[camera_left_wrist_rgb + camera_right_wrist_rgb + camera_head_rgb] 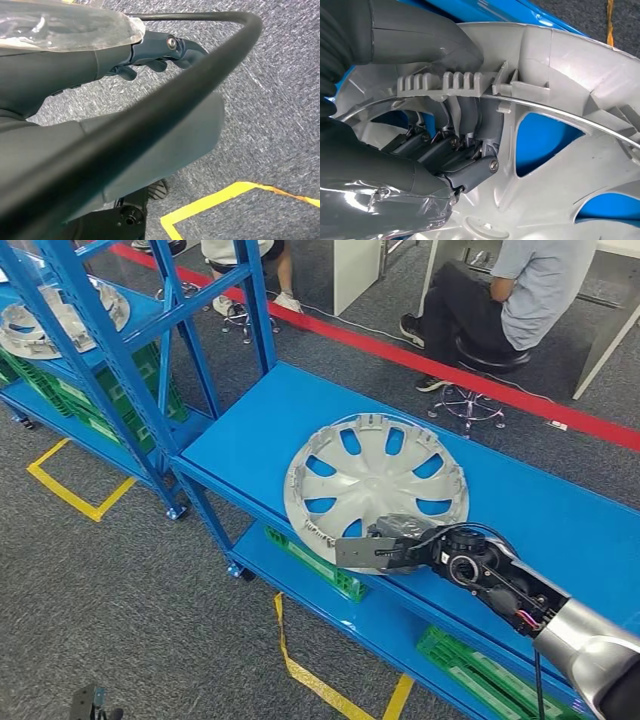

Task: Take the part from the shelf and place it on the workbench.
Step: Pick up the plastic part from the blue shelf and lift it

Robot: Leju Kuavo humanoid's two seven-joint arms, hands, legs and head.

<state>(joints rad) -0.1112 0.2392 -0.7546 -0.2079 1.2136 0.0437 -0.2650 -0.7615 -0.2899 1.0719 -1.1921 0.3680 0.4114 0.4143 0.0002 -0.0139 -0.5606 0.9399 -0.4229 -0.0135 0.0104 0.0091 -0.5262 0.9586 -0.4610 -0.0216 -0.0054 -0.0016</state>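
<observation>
Robot hand on the left (158,55) is hanging beside the body over grey carpet, its dark fingers curling inward with nothing in them. Robot hand on the right (389,545) is reaching in to the near rim of the part (376,485), a silver wheel cover lying flat on the blue shelf (249,435). From the right wrist view, its fingers (444,150) are hooking over the rim into the cover's ribbed underside while the thumb (425,42) is pressing on the other side of that rim, so this robot hand is gripping the part at its edge.

Going by the pictures, the pick-up step is in hand: the grip is looking set, but the cover is resting on the shelf and no lift is showing. The next move probably calls for raising the near edge, drawing the cover clear of the shelf front, then carrying it to the table, which I cannot see here. Held by one edge only, the broad cover may tip or swing, so a firm pinch and a slow lift seem wise.

Far left, on another shelf level behind the blue posts, a second wheel cover (45,325) is lying flat. Green crates (132,390) are sitting on the lower level there, and more green crates (321,565) are standing under the part's shelf; what they are holding I cannot tell. At the far right a seated person (513,300) is occupying a stool beyond the red floor line.
</observation>
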